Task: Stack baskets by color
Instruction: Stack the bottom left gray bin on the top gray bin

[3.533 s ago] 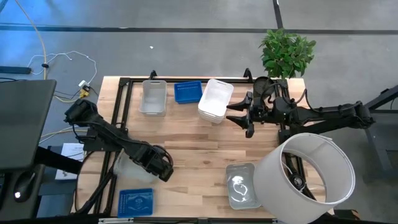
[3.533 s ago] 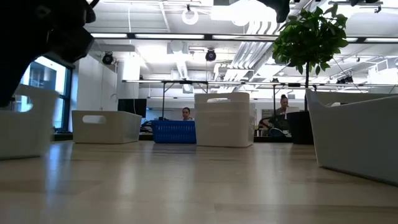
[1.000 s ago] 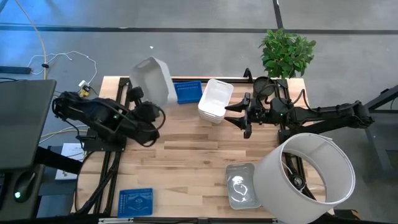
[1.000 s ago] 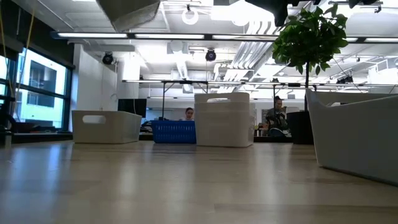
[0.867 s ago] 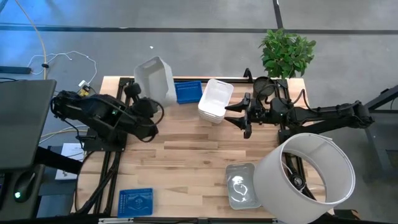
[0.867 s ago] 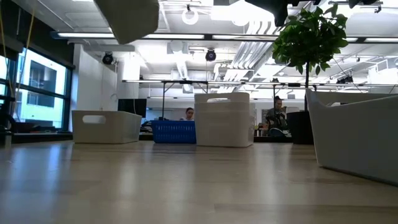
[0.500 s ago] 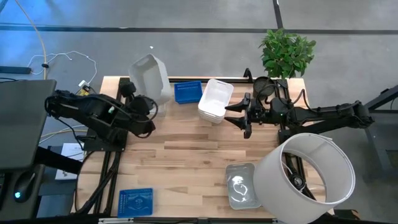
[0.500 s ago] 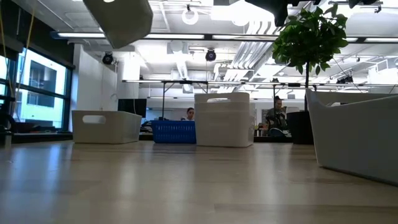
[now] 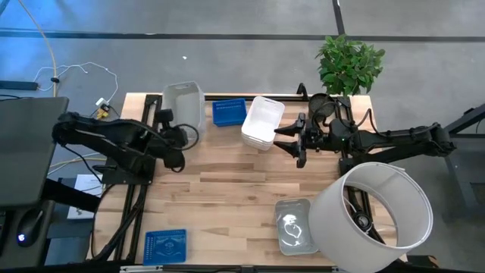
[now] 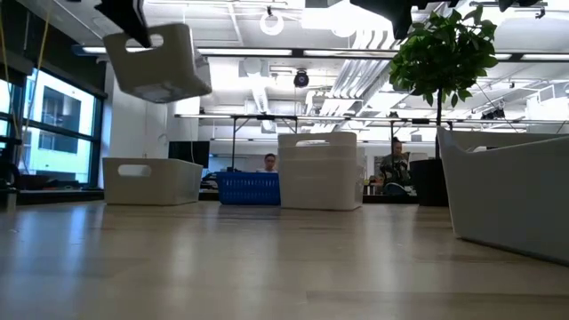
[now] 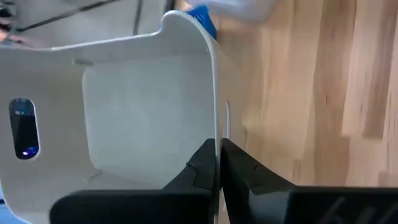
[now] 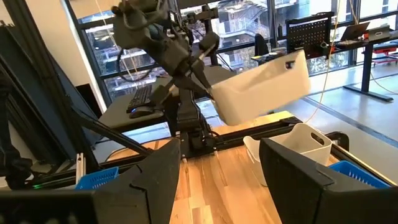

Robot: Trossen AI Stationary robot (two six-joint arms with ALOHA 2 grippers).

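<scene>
The grey basket (image 10: 158, 62) is in the air, clear of the worktop (image 9: 227, 182), tilted, and directly above a matching grey basket (image 10: 149, 180) that rests at the far left corner of the worktop. I hold it with the left hand (image 11: 217, 158), whose fingers are closed tight on one thin side wall at the rim, one finger inside and one outside.

I judge the basket to be light, thin-walled plastic, smooth and somewhat flexible. A single-wall pinch lets it swing and tilt, as it does now. The rim is the stiffest place to hold. The slot handle in the end wall is a second option.

Beside the resting grey basket stand a blue basket (image 9: 228, 112) and then a stack of white baskets (image 9: 261, 121). Another blue basket (image 9: 164, 246) and a clear grey basket (image 9: 294, 225) sit at the near edge, well apart from it.

The right hand (image 9: 295, 140) waits just beside the white stack, fingers half open and empty.
</scene>
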